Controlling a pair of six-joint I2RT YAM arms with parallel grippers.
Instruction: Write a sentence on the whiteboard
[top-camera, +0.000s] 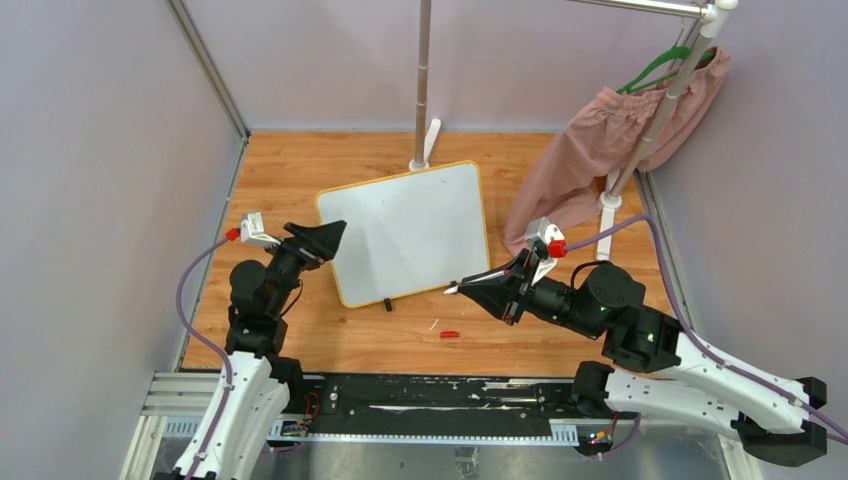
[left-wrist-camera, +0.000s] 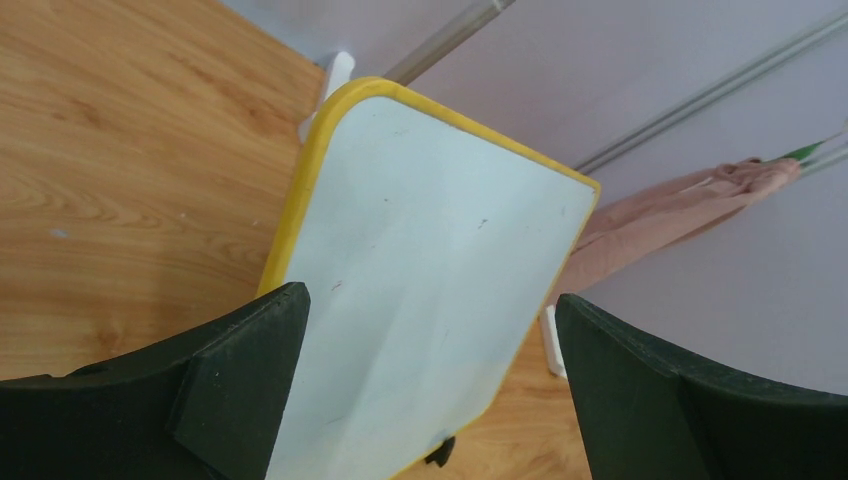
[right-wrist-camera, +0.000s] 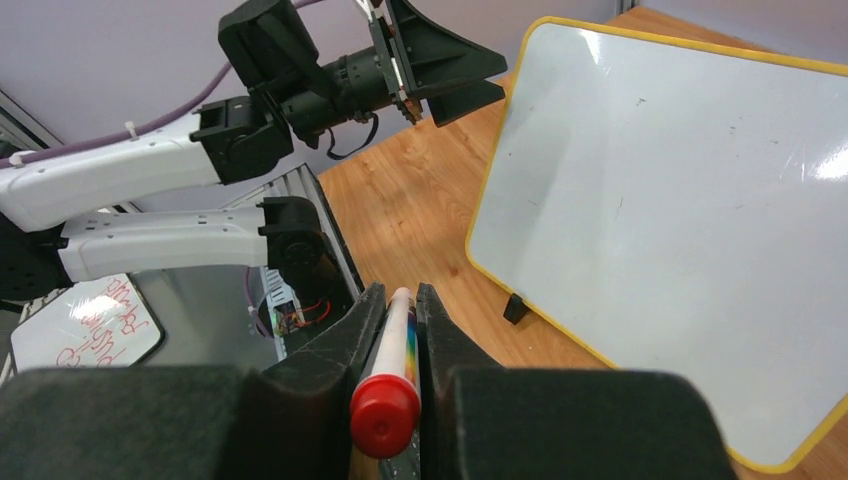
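The whiteboard lies slightly tilted on the wooden tabletop, roughly midway between the two arms, its yellow-orange rim turned a little out of square with the table edges and one small black clip foot showing at its near edge. Its white face looks blank in all three views apart from a few faint specks; no red words can be made out on it. The left gripper hovers at the board's left edge with its jaws spread wide and nothing between them; in the left wrist view the two dark fingers frame the board's near corner without touching it. The right gripper sits just off the board's near right corner, its jaws closed on a marker with a white barrel and a red end, the marker lying lengthwise between the fingers and its tip pointing toward the board's near edge. The tip stands close to the rim but whether it touches cannot be told. A small red cap lies on the tabletop near the front, apart from the board. Behind the board rises a metal pole, and a pink garment hangs from a rack at the right rear.
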